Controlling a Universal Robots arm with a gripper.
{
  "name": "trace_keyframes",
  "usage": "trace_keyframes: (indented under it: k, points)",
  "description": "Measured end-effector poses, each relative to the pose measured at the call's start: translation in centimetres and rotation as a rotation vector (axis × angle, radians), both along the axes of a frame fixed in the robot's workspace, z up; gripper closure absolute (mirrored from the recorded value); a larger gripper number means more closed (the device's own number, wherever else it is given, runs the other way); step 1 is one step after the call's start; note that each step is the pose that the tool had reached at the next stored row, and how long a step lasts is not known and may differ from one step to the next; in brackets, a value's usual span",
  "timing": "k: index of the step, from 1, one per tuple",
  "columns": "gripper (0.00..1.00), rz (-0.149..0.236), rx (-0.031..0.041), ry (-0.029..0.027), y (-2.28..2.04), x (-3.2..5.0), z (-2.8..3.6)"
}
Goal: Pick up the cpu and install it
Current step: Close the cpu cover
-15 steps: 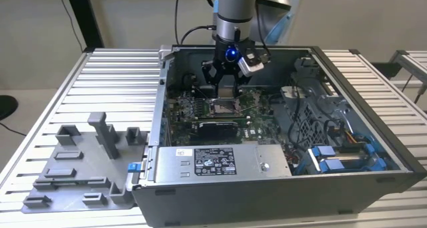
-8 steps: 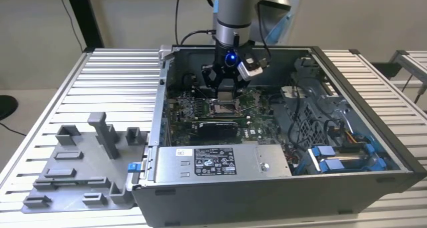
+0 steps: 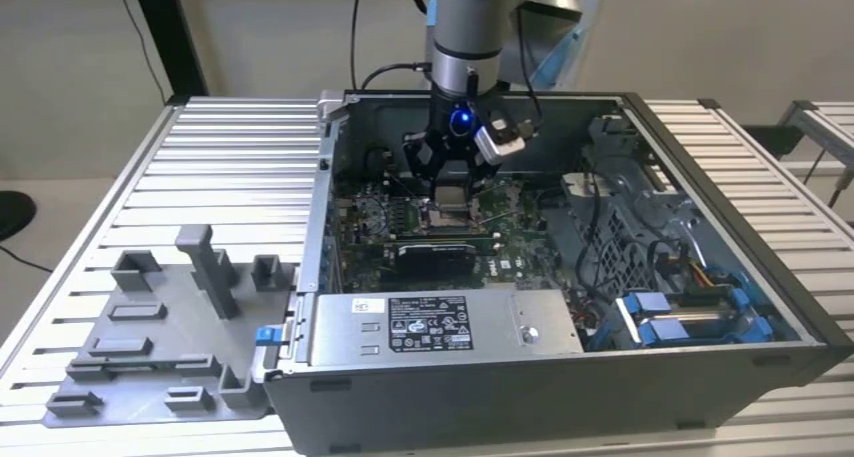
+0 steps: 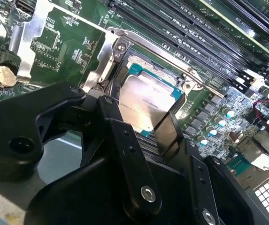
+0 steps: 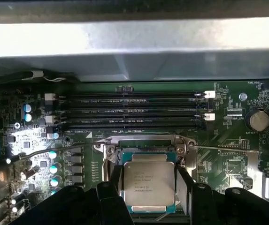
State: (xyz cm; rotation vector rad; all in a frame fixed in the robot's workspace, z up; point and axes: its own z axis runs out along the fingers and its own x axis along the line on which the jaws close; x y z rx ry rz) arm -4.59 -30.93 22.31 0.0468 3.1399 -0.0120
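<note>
In the first wrist view the cpu (image 5: 149, 183) has its near corners hidden behind the gripper (image 5: 149, 174) clamped on its sides; it covers most of the socket (image 5: 143, 143); whether it rests there cannot be told; in the exterior view the arm (image 3: 467, 27) is cut off by the top edge.

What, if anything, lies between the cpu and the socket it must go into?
Nothing visible. The cpu, gripped in the jaws, sits directly over the open socket, whose contacts show uncovered past its edge.

On worktop (image 3: 227, 167): computer case (image 3: 694, 377), holder tray (image 3: 147, 362) toward exterior view's left. Inside case: cpu (image 5: 149, 185) clamped in pincer (image 5: 149, 171), over socket (image 5: 107, 151).
</note>
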Motion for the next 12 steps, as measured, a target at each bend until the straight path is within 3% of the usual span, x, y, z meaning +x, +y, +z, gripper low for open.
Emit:
trace_keyframes:
  k: [4, 6, 12]
  points:
    - [1.00, 0.000, -0.0076, 0.0000, -0.01, -0.08, -0.31]
    - [1.00, 0.000, -0.0128, 0.0001, -0.01, -0.08, -0.77]
    - [1.00, 0.001, -0.0147, 0.0000, -0.01, -0.09, -1.57]
